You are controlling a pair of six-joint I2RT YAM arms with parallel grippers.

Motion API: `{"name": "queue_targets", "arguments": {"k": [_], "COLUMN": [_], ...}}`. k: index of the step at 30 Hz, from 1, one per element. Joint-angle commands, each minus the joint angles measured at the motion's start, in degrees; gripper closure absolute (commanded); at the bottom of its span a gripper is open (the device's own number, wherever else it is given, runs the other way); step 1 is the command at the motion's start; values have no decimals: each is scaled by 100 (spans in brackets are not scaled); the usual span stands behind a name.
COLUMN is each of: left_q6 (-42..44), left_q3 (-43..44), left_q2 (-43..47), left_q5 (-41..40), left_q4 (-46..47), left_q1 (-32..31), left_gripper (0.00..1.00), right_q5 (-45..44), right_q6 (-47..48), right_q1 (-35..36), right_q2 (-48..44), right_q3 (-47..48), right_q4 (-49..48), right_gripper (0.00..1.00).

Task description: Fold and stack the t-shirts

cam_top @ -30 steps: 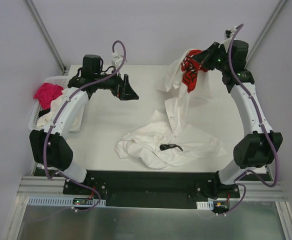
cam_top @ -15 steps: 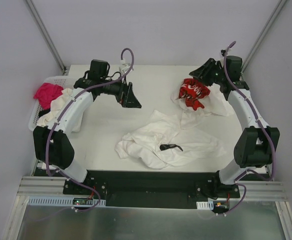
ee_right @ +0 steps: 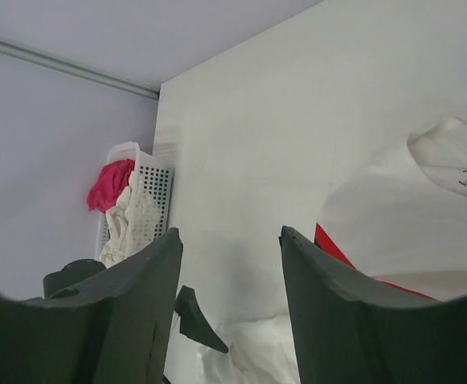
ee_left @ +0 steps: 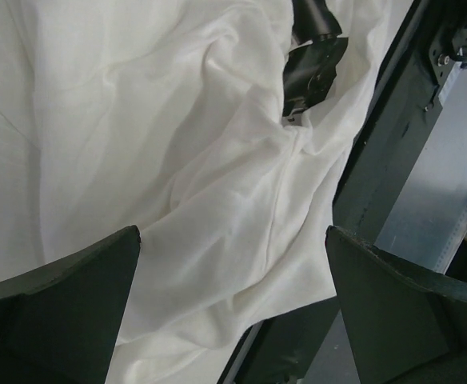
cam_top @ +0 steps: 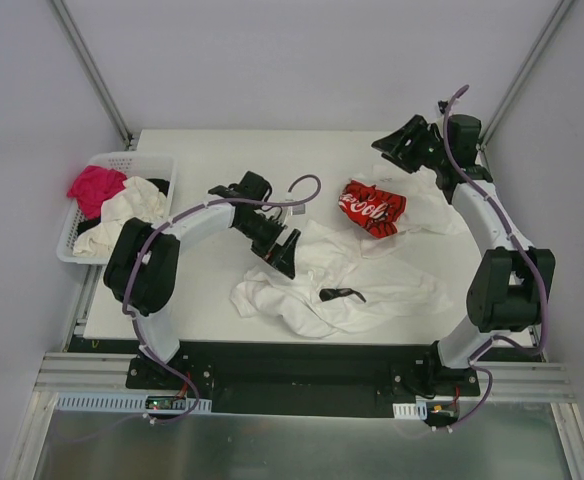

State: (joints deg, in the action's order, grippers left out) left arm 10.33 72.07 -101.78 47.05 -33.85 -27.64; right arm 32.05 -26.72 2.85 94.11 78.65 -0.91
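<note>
At the far left a basket [cam_top: 132, 156] holds more shirts [cam_top: 137, 205] under a pink cloth [cam_top: 94, 187]. The left gripper [cam_top: 280, 255] hovers low over the crumpled shirt [cam_top: 372, 290] at the table's middle, fingers [ee_left: 73, 296] spread wide with nothing between them. A small black print shows on that shirt. To the right a second shirt [cam_top: 434, 200] lies heaped (a red item with white lettering [cam_top: 372, 207] on it). The right gripper [cam_top: 392, 145] hangs above it, fingers apart and empty. Nothing is folded yet. I judge the step to be picking a shirt to spread. Next, the left fingers should drop and pinch a single edge, not a bunch.
</note>
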Motion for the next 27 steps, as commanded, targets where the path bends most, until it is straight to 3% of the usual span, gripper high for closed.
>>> {"name": "queue_targets", "arguments": {"k": [1,18,20,21,25,26,27], "left_q6": [-154,-540,-593,-645,-716,-734,-760], "left_q3": [8,-18,26,52,184,202,219], "left_q2": [35,-668,-773,-800,-923,-940,-940], "left_q5": [-451,-793,-846,-872,-934,-952,-978], "left_q4": [-113,-52,-43,-52,-52,-43,-52], "left_q1": [-198,-971,-998,-1007,-1007,-1007,-1007], "left_gripper": [1,1,5,9,54,77,87], "right_q5": [266,583,600,592,592,592,592], "right_q6": [-219,-844,-844,-844,-861,-861,-870], "right_q1": [-57,-417,-470,-487,-566,-575,-584], "right_q2": [11,-164,-243,-252,-296,-296,-296], "right_q3": [-69,-491,-535,-544,-588,-605,-605], "right_q4": [-533,-1280,-1289,-1280,-1289,-1307,-1307], "right_gripper": [45,44,44,44,46,46,46]}}
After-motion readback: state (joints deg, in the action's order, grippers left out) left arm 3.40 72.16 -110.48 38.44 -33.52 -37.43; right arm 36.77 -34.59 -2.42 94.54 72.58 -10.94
